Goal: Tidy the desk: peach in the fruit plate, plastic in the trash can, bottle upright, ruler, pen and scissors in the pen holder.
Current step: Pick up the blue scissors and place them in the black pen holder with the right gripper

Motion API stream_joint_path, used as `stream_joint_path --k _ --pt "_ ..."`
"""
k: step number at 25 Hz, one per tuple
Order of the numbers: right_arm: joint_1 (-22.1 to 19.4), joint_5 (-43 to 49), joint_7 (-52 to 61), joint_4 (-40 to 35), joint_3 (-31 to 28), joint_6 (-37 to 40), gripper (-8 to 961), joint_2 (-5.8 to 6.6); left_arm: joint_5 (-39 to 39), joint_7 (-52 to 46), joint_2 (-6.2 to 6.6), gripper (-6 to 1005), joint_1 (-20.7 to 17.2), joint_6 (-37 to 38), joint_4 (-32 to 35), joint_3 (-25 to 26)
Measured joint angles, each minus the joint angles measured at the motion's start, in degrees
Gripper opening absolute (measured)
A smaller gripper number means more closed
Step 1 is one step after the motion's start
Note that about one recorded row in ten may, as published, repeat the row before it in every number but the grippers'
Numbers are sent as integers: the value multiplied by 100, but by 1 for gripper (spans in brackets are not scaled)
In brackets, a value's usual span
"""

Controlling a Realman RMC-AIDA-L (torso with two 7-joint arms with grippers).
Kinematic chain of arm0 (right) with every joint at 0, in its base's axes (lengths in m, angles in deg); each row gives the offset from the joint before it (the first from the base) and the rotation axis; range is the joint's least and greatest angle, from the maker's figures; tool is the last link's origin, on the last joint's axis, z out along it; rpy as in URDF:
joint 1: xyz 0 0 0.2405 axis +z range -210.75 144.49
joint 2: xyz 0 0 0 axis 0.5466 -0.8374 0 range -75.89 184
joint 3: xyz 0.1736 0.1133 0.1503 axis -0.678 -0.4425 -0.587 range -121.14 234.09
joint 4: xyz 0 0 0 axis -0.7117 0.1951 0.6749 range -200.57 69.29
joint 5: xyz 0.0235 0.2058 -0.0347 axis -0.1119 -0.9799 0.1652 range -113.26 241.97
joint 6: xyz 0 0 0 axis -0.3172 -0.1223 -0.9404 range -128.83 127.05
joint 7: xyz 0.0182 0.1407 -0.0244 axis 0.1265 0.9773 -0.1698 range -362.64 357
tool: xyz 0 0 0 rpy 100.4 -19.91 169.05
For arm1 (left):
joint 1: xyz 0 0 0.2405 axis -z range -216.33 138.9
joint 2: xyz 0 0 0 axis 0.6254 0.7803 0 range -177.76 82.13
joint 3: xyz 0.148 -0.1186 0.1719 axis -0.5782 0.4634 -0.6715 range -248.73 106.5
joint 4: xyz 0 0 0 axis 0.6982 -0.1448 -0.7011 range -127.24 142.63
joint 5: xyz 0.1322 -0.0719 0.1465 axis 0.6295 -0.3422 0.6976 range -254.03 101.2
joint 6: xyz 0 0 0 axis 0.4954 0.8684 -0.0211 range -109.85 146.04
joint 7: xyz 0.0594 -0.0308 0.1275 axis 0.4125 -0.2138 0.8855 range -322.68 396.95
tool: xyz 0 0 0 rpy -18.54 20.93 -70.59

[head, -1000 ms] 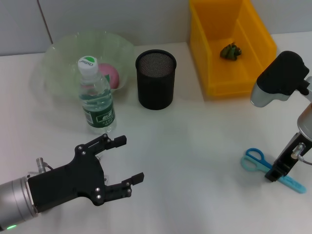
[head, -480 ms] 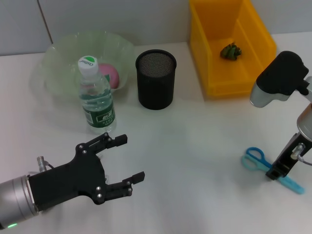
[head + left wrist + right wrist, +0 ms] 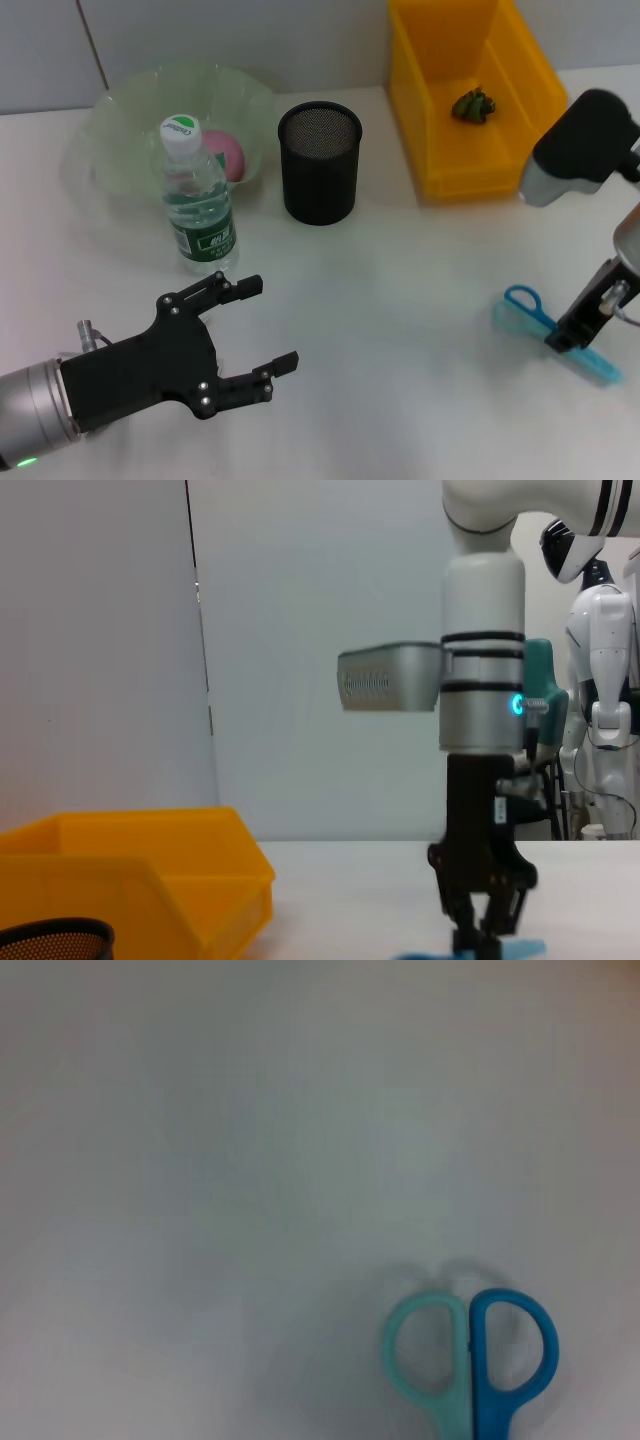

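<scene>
My right gripper [image 3: 566, 338] is shut on the scissors [image 3: 522, 303] at the right of the desk [image 3: 400, 290], gripping their middle; the blue handles [image 3: 470, 1355] point toward the desk's centre. The left wrist view shows that gripper [image 3: 487, 935] pinched on the scissors [image 3: 525, 947] just above the tabletop. My left gripper [image 3: 268, 325] hovers open and holds nothing at the front left. The peach [image 3: 226, 155] lies in the fruit plate [image 3: 130, 120]. In front of the plate, the bottle [image 3: 200, 205] stands upright. A crumpled green piece of plastic [image 3: 473, 105] lies in the trash can [image 3: 440, 150]. Ruler and pen are out of view.
The pen holder [image 3: 320, 165] stands between the fruit plate and the trash can, which also shows in the left wrist view [image 3: 150, 870]. Bare tabletop lies between the two grippers. A grey wall runs behind the desk.
My right arm has moved slightly up and back, and the scissors went with it, their handles rising off the desk. The left gripper has stayed in place.
</scene>
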Motion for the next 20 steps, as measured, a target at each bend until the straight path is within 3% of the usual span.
stream_joint_path --k 4,10,16,20 --pt "-181 -226 30 -657 -120 72 219 -2 0 0 0 837 0 0 6 0" --pt "-505 -1382 -81 -2141 -883 -20 220 -1 -23 0 0 837 -8 8 3 20" --pt "-794 -2242 -680 -2400 -1014 -1185 221 -3 -35 2 -9 837 -28 9 -1 25" --pt "-868 -3209 -1669 -1835 -921 -2292 221 -12 -38 3 -13 837 -22 7 -2 10"
